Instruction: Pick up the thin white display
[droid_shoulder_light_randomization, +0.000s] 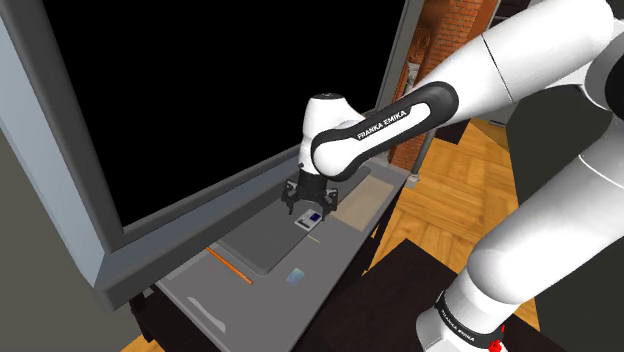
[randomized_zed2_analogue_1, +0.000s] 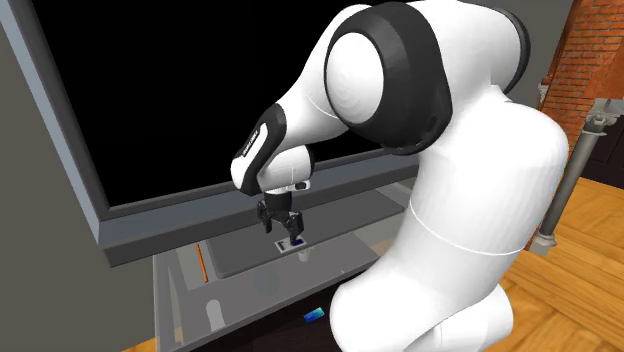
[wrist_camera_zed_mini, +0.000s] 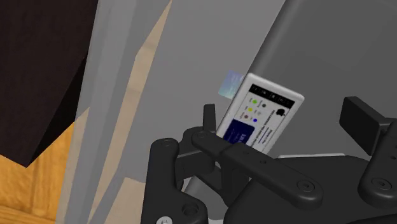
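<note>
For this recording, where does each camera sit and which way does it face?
Shoulder view: beside the stand, looking down across the grey table; the white arm reaches to the all-black gripper.
Second exterior view: behind the arm, looking past its bulky white links down at the same table.
Wrist view: on the hand, looking down between the open fingers.
All three share the thin white rectangular display under the gripper.

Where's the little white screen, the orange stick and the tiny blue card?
white screen (wrist_camera_zed_mini: 262, 113), wrist view, the middle of its face.
orange stick (droid_shoulder_light_randomization: 230, 266), shoulder view, about halfway along it.
pale blue card (droid_shoulder_light_randomization: 296, 275), shoulder view, its centre.
</note>
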